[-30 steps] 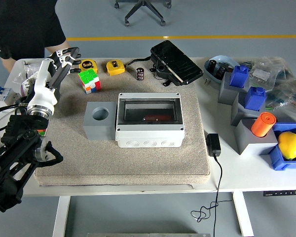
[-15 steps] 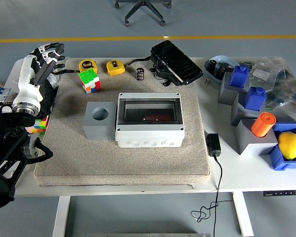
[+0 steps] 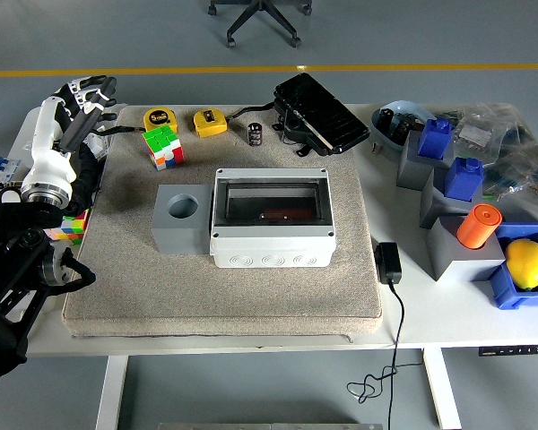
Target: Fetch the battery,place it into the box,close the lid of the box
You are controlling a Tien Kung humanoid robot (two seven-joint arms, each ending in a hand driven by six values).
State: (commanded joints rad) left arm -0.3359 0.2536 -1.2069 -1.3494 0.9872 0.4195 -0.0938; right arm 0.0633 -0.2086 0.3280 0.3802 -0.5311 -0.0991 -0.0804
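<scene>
White left hand (image 3: 82,100) | fingers spread, holding nothing | box (image 3: 271,219) lid shut

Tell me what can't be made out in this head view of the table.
- Box contents: a dark reddish shape shows through the shut tinted lid, too dim to name.
- Left hand: fingers spread and empty; arm base cut by the left edge.
- Right arm: out of frame.
- Blue bowl contents: small dark items, too small to identify.

White box (image 3: 272,220) lid shut, battery (image 3: 255,133) behind
</scene>
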